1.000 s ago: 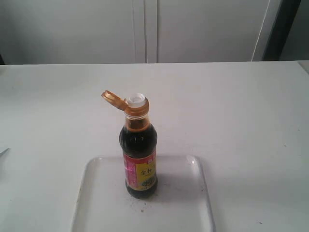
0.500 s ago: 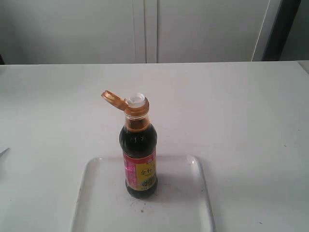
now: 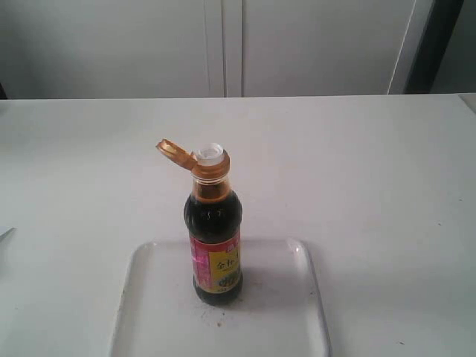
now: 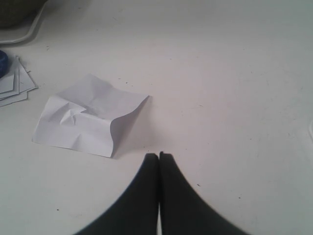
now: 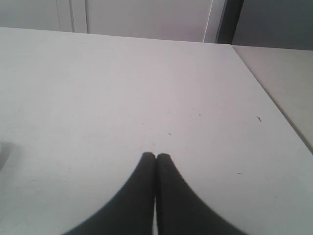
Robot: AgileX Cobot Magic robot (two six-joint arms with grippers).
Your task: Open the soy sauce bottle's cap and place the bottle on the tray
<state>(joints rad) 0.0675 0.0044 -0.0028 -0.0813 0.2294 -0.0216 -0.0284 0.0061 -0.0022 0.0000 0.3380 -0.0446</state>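
Bottle (image 3: pixel 214 239) upright on tray (image 3: pixel 290 312); cap (image 3: pixel 175 152) flipped leftward.

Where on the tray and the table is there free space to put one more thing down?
The tray is bare left and right of the soy sauce bottle; a few specks lie in front of it. The table is bare behind and to the right. Near the left claw lies a creased paper.

Open table (image 3: pixel 372 171) all around; obstacles include the upright bottle (image 3: pixel 215 238) on the tray (image 3: pixel 156 320), crumpled paper (image 4: pixel 88 115) near left gripper (image 4: pixel 159 155).
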